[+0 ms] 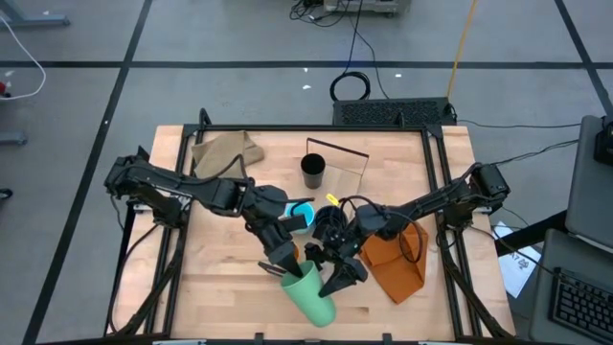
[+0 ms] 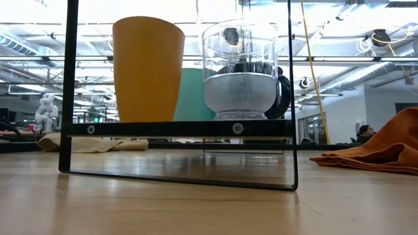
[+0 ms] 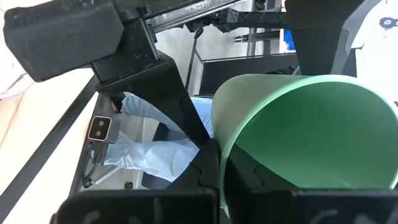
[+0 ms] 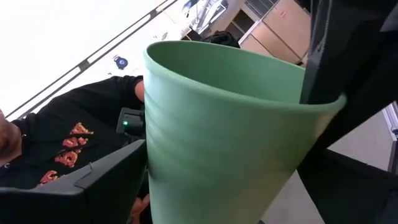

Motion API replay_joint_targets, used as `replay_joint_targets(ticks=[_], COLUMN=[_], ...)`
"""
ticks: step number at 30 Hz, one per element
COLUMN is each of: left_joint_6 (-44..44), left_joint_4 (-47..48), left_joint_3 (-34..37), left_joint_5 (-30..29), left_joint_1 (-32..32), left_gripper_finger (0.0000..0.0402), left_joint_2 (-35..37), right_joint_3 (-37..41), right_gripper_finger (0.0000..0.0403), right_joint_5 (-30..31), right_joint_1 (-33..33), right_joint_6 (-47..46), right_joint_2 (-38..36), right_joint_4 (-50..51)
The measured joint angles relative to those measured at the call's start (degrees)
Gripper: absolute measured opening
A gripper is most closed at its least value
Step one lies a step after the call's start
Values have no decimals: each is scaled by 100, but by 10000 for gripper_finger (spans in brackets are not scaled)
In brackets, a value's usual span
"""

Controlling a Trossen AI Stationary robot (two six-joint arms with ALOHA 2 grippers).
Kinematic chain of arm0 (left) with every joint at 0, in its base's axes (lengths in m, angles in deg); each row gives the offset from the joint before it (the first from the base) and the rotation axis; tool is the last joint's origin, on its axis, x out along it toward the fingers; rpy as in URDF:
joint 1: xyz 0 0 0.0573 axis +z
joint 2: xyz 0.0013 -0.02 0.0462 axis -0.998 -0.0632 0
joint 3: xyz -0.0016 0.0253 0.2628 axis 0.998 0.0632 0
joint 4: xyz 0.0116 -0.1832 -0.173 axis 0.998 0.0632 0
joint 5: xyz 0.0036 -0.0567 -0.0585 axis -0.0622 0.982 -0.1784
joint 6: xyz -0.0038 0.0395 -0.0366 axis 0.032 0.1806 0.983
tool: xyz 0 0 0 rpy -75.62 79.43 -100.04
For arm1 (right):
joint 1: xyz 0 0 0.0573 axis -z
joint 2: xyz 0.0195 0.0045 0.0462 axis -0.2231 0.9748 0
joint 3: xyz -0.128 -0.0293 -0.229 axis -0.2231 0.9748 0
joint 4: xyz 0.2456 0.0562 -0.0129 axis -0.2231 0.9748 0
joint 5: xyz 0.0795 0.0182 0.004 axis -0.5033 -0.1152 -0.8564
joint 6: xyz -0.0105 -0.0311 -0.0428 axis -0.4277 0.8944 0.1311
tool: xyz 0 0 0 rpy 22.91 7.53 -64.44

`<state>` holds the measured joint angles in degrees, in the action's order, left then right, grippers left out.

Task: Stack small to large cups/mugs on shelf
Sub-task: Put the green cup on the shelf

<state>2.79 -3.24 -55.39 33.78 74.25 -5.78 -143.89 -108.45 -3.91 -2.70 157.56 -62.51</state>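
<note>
Two grippers meet at green cup [image 1: 311,295], near table's front edge, cup lying tilted. Left gripper [image 1: 287,263] clamped tight on cup's rim, one finger [image 3: 186,106] outside wall. Right gripper [image 1: 337,278] spread wide, fingers either side of cup; whether they press on it, cannot tell. Light-blue mug [image 1: 301,215] just behind grippers. Black cup [image 1: 312,171] stands on shelf [image 1: 337,165]. Orange cup [image 2: 147,68], clear cup [image 2: 240,68] show close in low view. Orange cloth [image 1: 395,261] under right arm.
</note>
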Motion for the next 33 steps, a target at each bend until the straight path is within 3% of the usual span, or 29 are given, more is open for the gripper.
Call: replay_joint_targets(ticks=[10,19,33], left_joint_6=[84,335,336], left_joint_4=[-122,-598,-450], left_joint_3=[0,2,0], left_joint_5=[-63,112,-189], left_joint_1=[-3,133,120], left_gripper_finger=[1,1,1], left_joint_2=[0,2,-42], right_joint_3=[0,-452,-461], right_gripper_finger=[388,364,398], right_joint_5=[18,-470,-148], right_joint_1=[-73,-168,-220], right_joint_6=[-109,-277,3], right_joint_2=[0,144,179], right_joint_4=[-136,-78,47])
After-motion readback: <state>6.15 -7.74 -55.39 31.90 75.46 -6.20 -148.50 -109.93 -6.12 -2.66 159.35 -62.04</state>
